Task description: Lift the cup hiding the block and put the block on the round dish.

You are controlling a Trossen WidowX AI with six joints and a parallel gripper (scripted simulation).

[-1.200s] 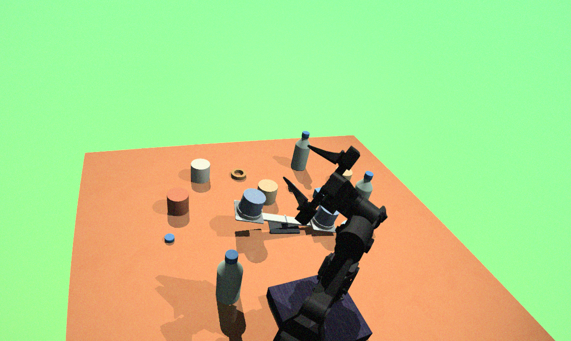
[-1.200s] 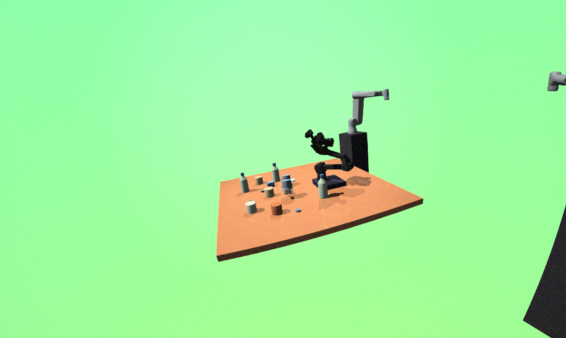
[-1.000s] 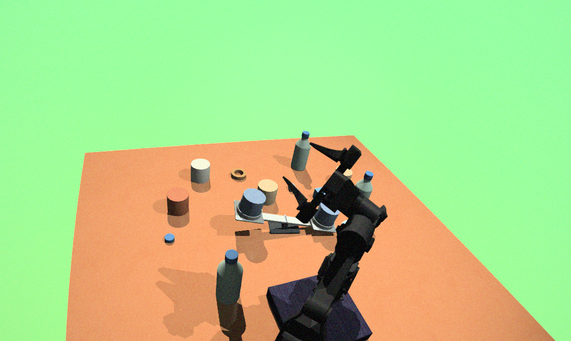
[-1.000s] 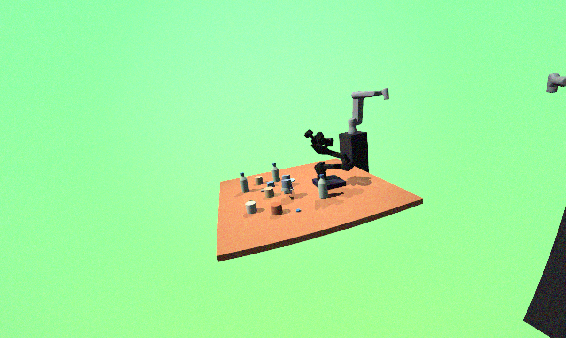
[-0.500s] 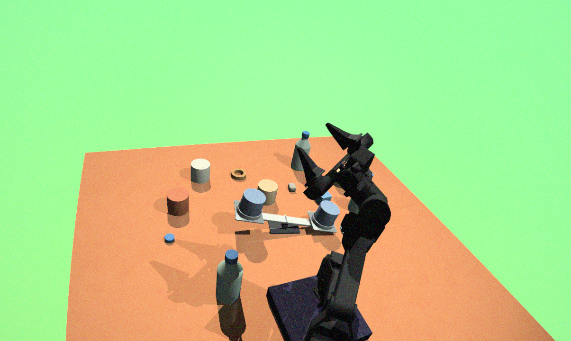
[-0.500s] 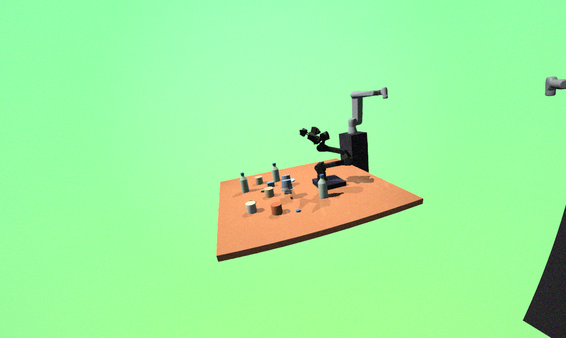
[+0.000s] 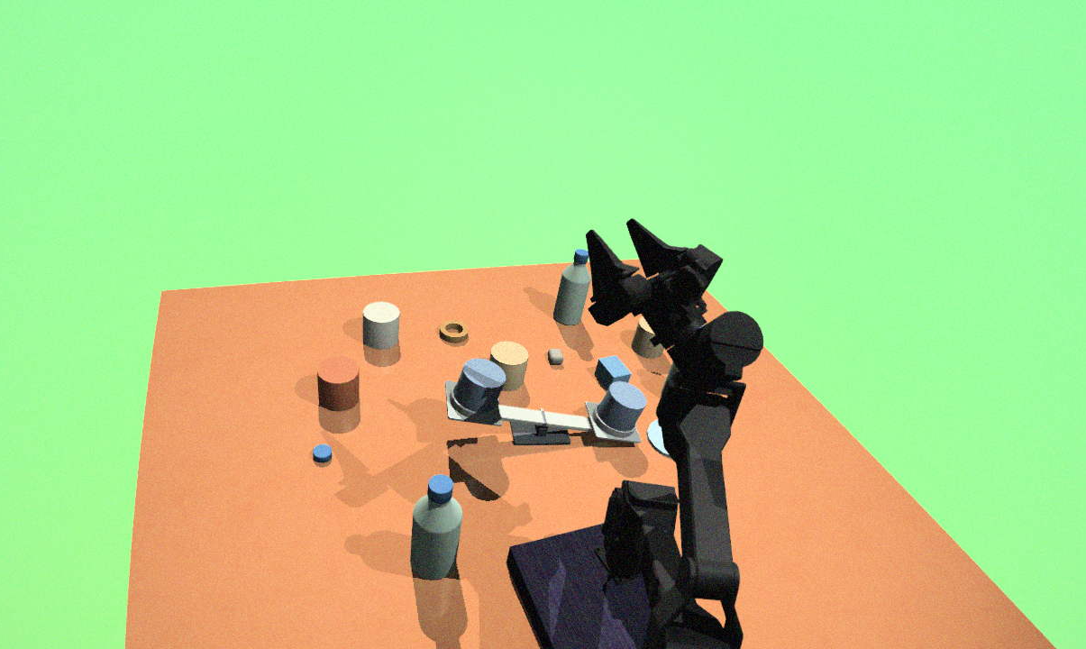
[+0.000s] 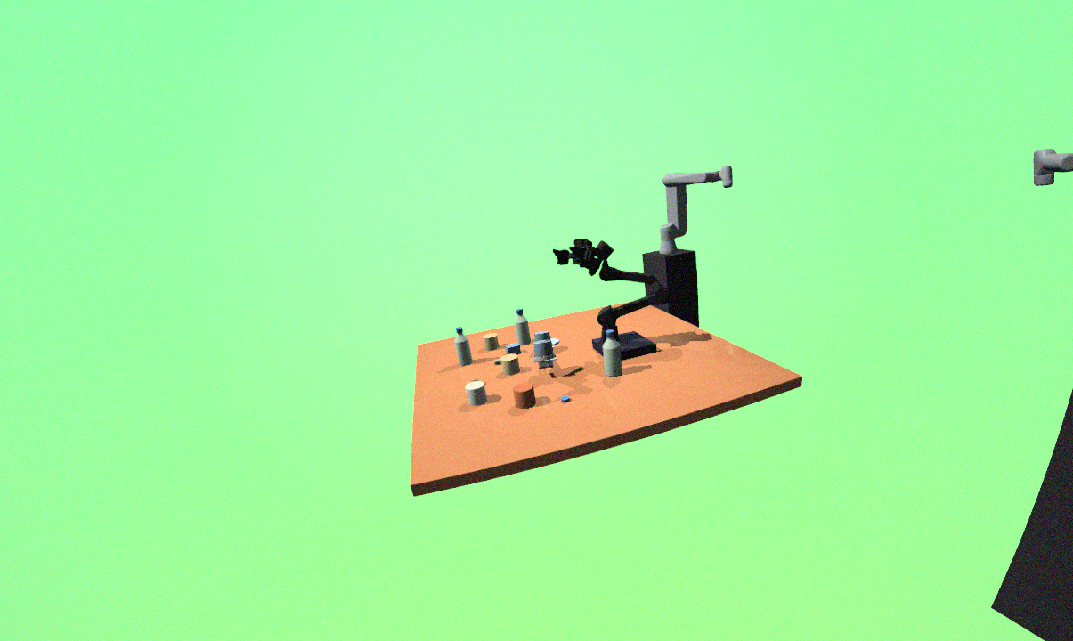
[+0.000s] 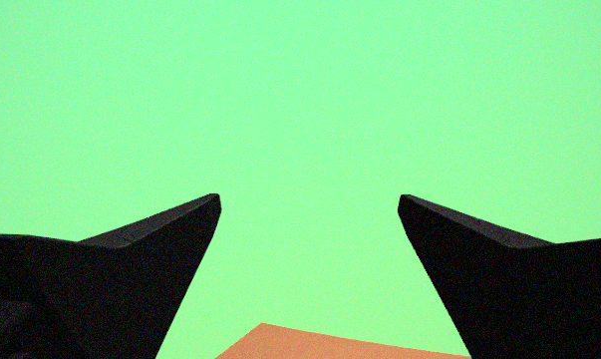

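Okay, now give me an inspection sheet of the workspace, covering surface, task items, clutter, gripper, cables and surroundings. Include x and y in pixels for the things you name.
Surface: orange-brown table top [image 7: 232, 564] [image 8: 475, 446]; shadows across it.
Task items: two blue-grey cups [image 7: 479, 388] [image 7: 621, 409] on the ends of the balance [image 7: 558, 418]; round dish [image 7: 658, 437] partly hidden by the arm in the top view; hidden block not seen.
Clutter: bottles, light and red-brown cylinders, a brown ring [image 7: 442, 333], a blue cube [image 7: 612, 370], a small blue disc [image 7: 322, 453] [image 8: 565, 399].
Gripper: the gripper [image 7: 608, 225] [image 8: 557, 255] [image 9: 309, 202] is open, raised, nothing between its fingers.
Cables: nothing seen.
Surroundings: plain green; grey arm on a dark pedestal [image 8: 687, 279] beyond the table.
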